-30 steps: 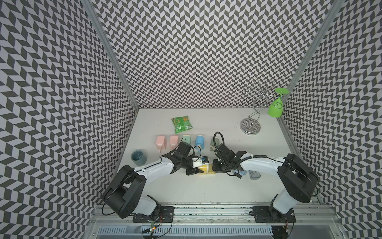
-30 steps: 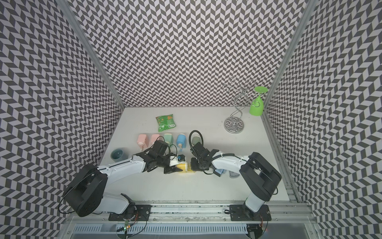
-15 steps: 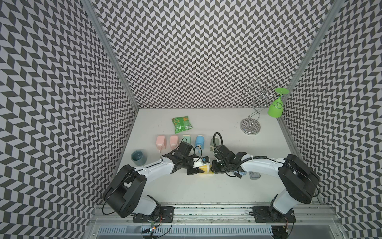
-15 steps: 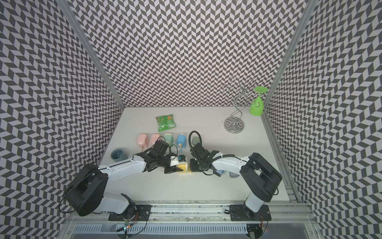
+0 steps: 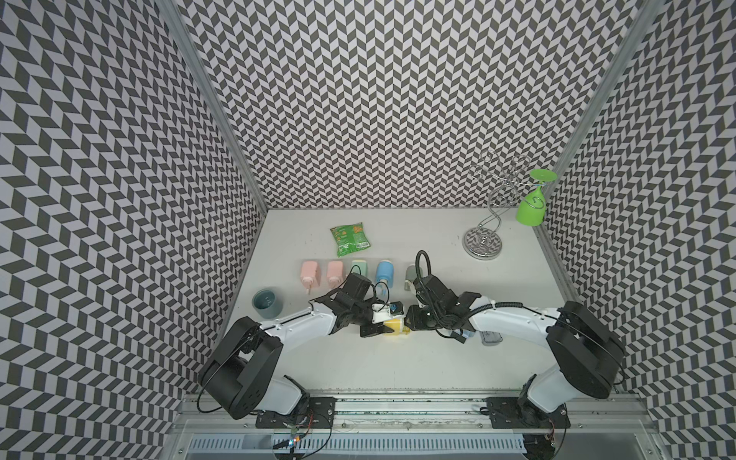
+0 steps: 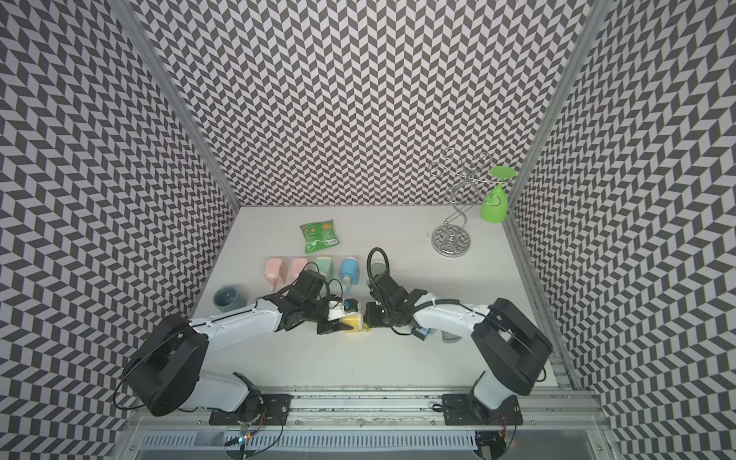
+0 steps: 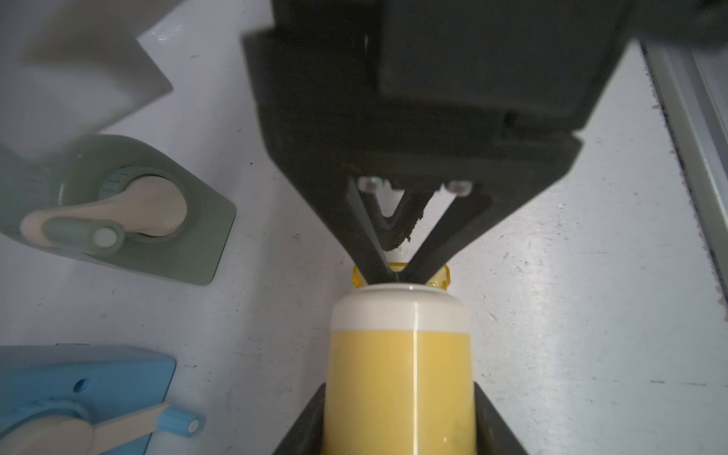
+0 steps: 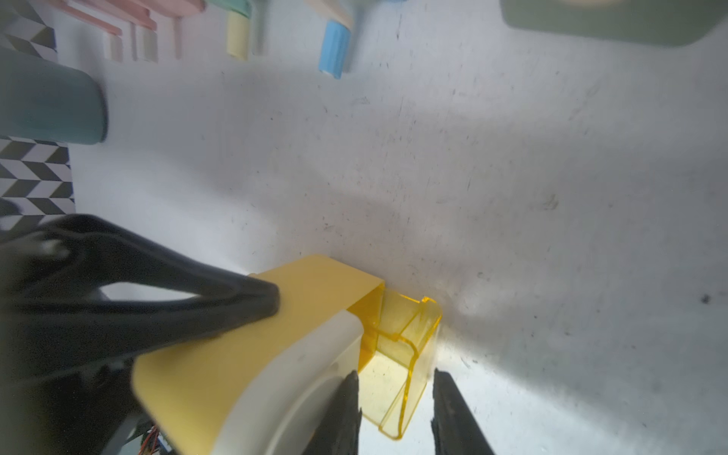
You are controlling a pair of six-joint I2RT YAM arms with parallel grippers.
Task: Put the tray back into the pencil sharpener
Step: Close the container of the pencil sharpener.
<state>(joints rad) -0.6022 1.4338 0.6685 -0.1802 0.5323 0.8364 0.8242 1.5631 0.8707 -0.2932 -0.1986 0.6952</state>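
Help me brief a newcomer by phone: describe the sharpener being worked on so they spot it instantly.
On the white table, look in front of the row of pastel sharpeners. There the left tool clamps the only yellow sharpener, white-capped, with a clear yellow tray sticking out.

Walls (image 5: 378, 99) b/w chevron all round; table (image 5: 398, 366) off-white w/ grey scuffs. Pencil sharpener (image 7: 400, 374) yellow w/ white end, tray (image 8: 409, 338) clear yellow. Far of it, row L to R: pink sharpeners (image 5: 310, 273) x2, mint sharpener (image 5: 359, 266), blue sharpener (image 5: 385, 273), sage sharpener (image 7: 189, 244) w/ cream crank; teal cup (image 5: 267, 303) at left, green packet (image 5: 349, 238) w/ orange print far, lime-green glass (image 5: 531, 207) far right.
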